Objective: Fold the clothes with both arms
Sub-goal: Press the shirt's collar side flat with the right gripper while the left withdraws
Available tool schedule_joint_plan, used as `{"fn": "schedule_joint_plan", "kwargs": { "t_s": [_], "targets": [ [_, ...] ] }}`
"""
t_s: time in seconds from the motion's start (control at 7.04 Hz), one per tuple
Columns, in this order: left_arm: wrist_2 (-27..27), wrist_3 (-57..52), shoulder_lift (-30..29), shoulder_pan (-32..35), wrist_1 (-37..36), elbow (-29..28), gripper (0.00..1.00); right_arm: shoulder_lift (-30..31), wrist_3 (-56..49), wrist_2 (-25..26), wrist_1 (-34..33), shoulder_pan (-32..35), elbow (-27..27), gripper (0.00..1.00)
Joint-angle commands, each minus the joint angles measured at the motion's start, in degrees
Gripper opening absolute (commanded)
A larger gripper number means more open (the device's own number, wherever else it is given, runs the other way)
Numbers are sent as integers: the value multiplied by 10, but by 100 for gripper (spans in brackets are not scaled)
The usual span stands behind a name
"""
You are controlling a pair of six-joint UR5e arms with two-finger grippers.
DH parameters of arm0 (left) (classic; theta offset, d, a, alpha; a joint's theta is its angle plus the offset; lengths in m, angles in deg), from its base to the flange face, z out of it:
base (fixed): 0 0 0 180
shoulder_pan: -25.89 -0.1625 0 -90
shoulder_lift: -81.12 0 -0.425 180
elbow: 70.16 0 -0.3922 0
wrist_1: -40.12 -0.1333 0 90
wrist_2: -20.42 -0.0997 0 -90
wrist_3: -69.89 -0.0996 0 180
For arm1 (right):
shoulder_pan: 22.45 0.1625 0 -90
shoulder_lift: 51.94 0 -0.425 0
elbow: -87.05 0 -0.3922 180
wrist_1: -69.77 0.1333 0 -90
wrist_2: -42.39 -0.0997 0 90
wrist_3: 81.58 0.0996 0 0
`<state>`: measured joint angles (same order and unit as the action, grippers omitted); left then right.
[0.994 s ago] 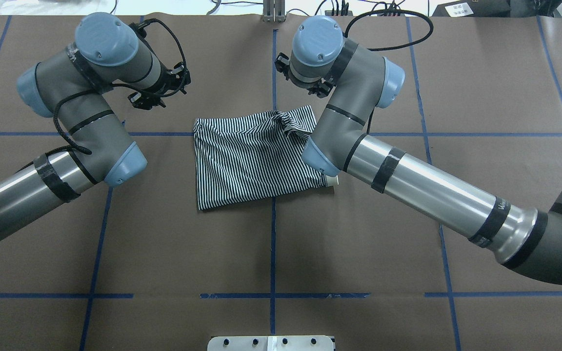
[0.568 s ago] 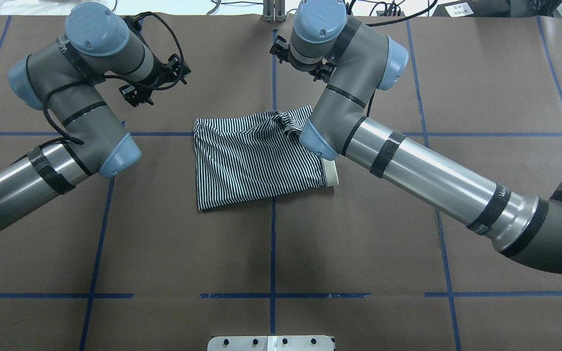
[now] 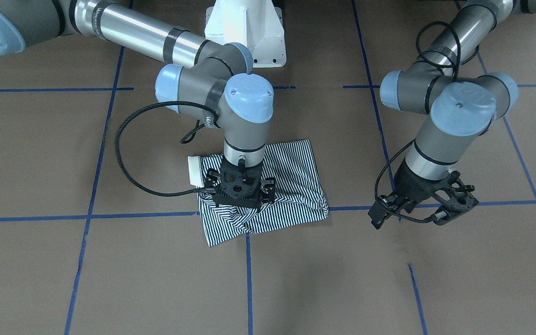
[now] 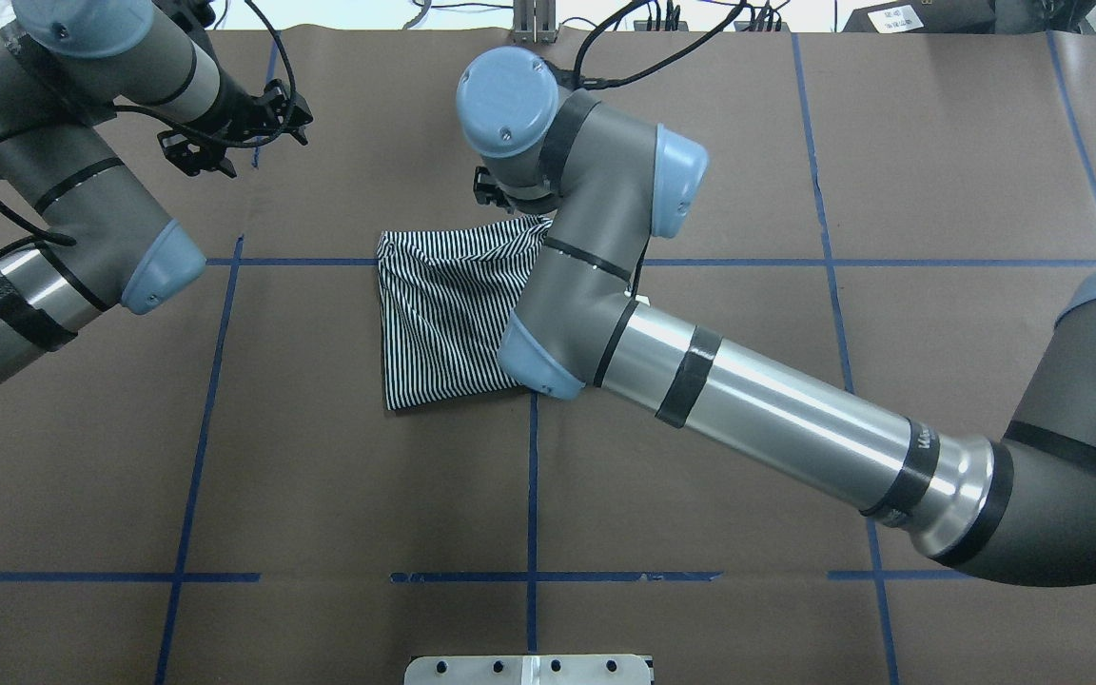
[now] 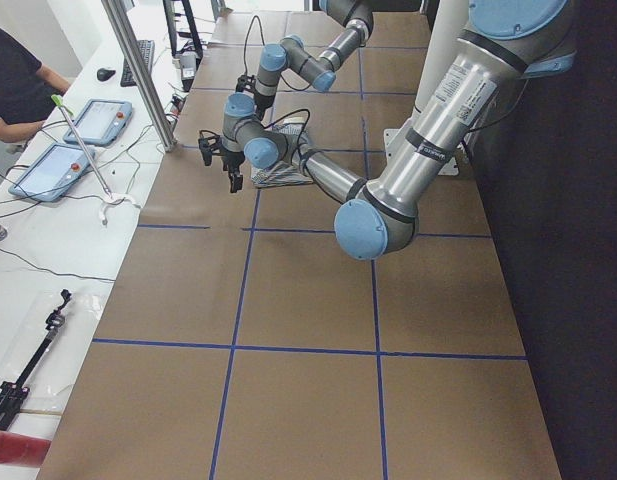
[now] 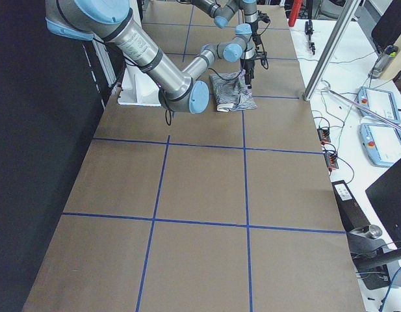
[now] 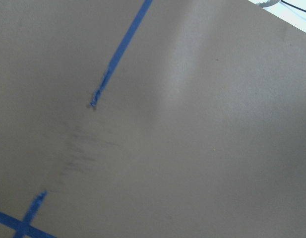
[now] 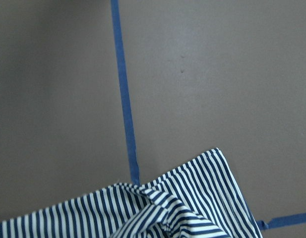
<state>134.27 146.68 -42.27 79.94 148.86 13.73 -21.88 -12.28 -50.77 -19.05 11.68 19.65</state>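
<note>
Collar (image 3: pixel 194 170) of shirt (image 3: pixel 296 179) shows plainly only from front; jaws grip nothing.

Overhead, front views share shirt (image 4: pixel 443 314); wrist cams near table (image 7: pixel 217 148).

The polo shirt (image 3: pixel 296 181) is soft cloth; the table (image 3: pixel 110 279) matt paper; the right arm (image 4: pixel 776 428) glossy metal.

The shirt (image 4: pixel 443 314) lies near the middle of the surface (image 4: pixel 320 476). The right tool (image 3: pixel 240 193) hangs over the shirt's edge farthest from the robot's base (image 3: pixel 244 32). The left tool (image 3: pixel 424 207) hangs well apart, off to the shirt's left.
</note>
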Motion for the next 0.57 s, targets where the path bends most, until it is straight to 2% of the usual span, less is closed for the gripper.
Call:
{"fn": "schedule_joint_plan", "kwargs": {
  "t_s": [0.0, 0.43],
  "targets": [
    [1, -9, 7, 4, 1, 3, 100, -7, -101, 46, -21, -27, 20, 100],
    [2, -9, 10, 4, 2, 1, 100, -7, -188, 69, -20, -33, 44, 100]
  ]
}}
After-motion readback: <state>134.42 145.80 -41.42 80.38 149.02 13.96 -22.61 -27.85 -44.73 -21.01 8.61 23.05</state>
